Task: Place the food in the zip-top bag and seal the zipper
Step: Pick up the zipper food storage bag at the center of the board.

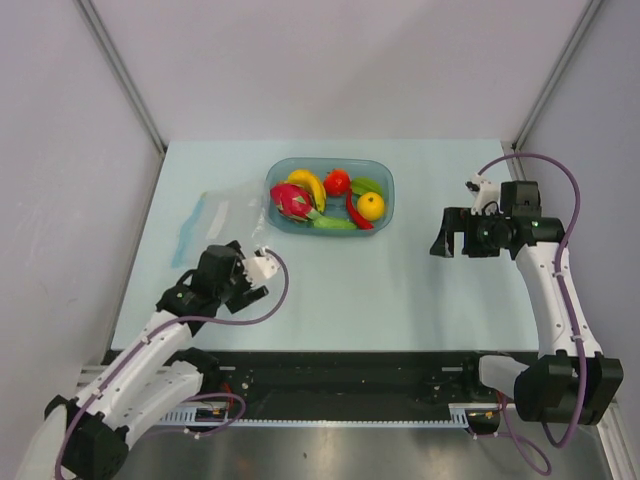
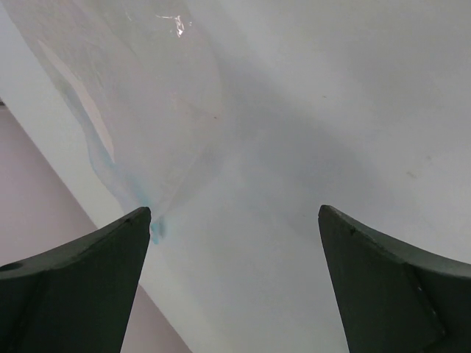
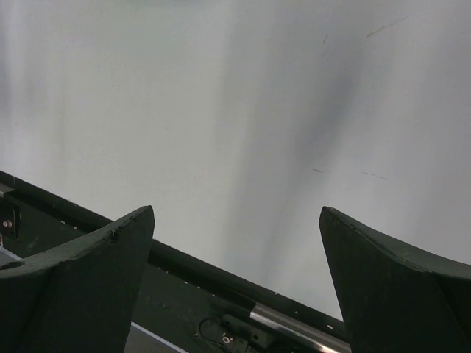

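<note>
Pale-blue table, grey walls; zip-top bag lying left; left tool, right tool wide, empty.

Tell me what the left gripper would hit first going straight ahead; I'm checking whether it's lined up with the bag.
Probably the bare table. The left gripper is open and angled down at it. The zip-top bag lies left of that line, its corner near the left finger. Depth is unclear.
</note>
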`<action>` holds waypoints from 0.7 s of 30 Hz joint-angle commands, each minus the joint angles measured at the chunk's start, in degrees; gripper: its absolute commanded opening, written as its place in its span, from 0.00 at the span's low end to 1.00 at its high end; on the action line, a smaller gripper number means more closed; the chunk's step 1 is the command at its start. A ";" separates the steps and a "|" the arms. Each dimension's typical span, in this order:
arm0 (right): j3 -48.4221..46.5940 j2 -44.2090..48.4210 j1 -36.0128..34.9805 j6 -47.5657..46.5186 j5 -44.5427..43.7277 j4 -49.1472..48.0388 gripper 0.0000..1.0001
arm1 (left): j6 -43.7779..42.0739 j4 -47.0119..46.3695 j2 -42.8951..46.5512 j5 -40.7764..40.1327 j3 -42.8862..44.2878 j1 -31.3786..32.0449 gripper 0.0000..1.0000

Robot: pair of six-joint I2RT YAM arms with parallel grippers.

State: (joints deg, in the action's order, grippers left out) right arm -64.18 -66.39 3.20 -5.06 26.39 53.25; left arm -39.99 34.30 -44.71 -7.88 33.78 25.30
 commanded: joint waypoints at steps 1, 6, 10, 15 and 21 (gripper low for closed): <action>-0.51 -0.32 1.80 0.67 0.59 -1.58 1.00 | -8.96 -19.86 -2.74 -8.62 -5.02 0.80 1.00; 0.11 0.12 2.07 0.31 0.24 -1.84 1.00 | -15.10 -41.00 -12.47 -16.19 -10.04 1.16 1.00; -0.59 -0.49 2.16 0.31 0.50 -1.66 1.00 | -16.70 -51.69 -21.02 -21.82 -11.20 1.16 1.00; -1.12 -0.76 2.16 0.58 1.20 -1.57 1.00 | -10.75 -45.77 -26.04 -24.65 -5.31 1.07 0.67; -2.61 -1.28 2.77 1.02 5.59 -1.49 1.00 | -0.29 -24.78 -18.76 -18.67 6.02 0.63 0.10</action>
State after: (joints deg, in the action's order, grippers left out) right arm -64.07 -67.26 5.30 -4.49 28.32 52.80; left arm -48.75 -2.79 -69.32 -29.23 31.09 26.06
